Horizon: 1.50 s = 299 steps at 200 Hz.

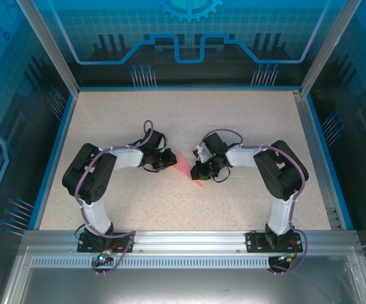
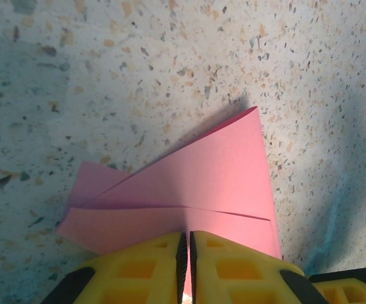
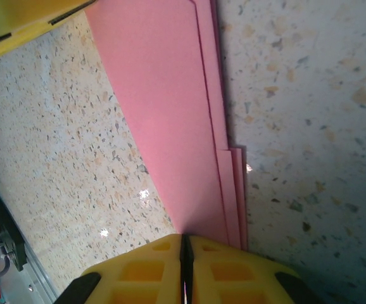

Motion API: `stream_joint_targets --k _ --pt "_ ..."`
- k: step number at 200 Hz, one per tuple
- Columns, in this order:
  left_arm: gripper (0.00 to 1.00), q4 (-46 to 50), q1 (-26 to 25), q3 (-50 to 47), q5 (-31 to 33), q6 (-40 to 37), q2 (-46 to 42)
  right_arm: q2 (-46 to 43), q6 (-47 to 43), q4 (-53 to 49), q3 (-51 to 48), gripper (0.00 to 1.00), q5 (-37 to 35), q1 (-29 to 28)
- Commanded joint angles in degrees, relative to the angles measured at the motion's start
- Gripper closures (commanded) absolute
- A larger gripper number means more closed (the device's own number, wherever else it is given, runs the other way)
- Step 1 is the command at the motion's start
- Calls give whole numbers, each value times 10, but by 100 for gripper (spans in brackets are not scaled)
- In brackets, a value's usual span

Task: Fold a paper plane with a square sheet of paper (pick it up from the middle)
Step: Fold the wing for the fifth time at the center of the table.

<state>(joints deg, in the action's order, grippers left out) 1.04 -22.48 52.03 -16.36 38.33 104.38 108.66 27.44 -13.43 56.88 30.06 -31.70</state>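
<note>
So the left claw [image 2: 187,244] is just over one end of the half-folded plane [image 2: 202,183], low over the middle of the table [image 1: 189,120], and the right claw [image 3: 186,244] pinches the other end. If they tug apart or twist unevenly, I'd bet the paper tears or the layers slip.

Left gripper [image 2: 185,266] at bottom edge, yellow jaws nearly shut, over near edge of paper plane [image 2: 202,183]. Pink folded layers fan out from the gripper over speckled table [image 2: 138,63] — one pointed corner upper right, dark shadow beside it
</note>
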Motion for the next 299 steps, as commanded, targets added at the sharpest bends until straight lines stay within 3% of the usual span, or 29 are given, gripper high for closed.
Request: stream_joint_targets --k 1,62,94,126,189,235,299 --pt "85 24 27 7 49 -22 25 46 -7 -54 -34 89 -65 2" --pt "85 70 72 33 77 -15 29 34 -13 -57 -57 89 -69 19" --pt "85 76 86 43 66 -19 21 32 -11 -54 -53 89 -63 19" --pt "85 66 83 32 33 -12 -41 31 -10 -54 -48 89 -56 16" --pt "85 -1 5 -38 4 49 -134 22 1 -48 -50 89 -53 14" --pt "88 -33 -77 -26 -19 76 -75 21 4 -48 -50 89 -54 14" --pt "90 -59 -101 -20 -45 107 -2 20 5 -46 -56 89 -55 14"
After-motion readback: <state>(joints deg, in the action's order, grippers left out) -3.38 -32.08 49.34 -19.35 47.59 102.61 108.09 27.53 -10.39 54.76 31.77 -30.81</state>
